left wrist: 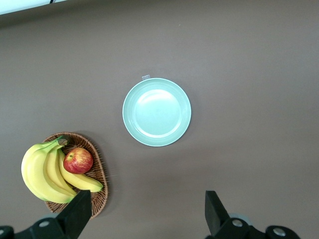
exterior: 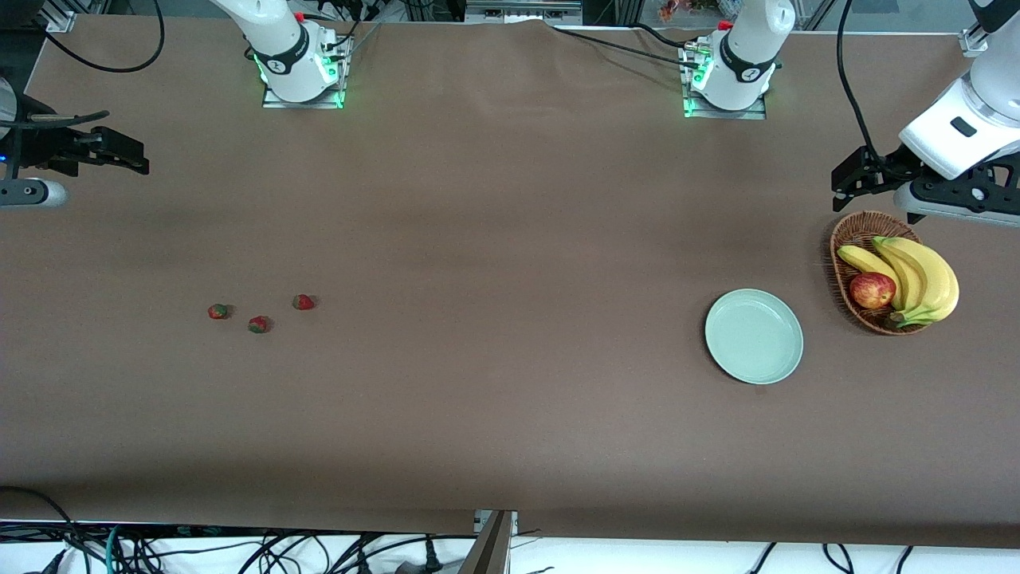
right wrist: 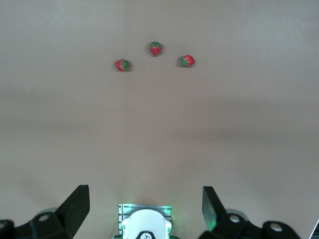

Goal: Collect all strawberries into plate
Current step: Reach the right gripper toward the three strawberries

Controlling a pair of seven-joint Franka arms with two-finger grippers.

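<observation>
Front view: the plate [exterior: 754,336] is seen bare beside a basket [exterior: 849,231] holding bananas [exterior: 924,279] and an apple [exterior: 872,290]. Three strawberries [exterior: 259,324] are left on the worktop [exterior: 510,239] toward the right arm's end. Left hand [left wrist: 147,211] and right hand [right wrist: 145,206] are held released.

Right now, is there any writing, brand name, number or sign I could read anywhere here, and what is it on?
None that can be read.
The right arm's base carries a small round mark on its dark band, too small to read.
The left arm's base carries the same kind of mark, also too small.
The plate, strawberries, basket, bananas and apple show no text.
</observation>
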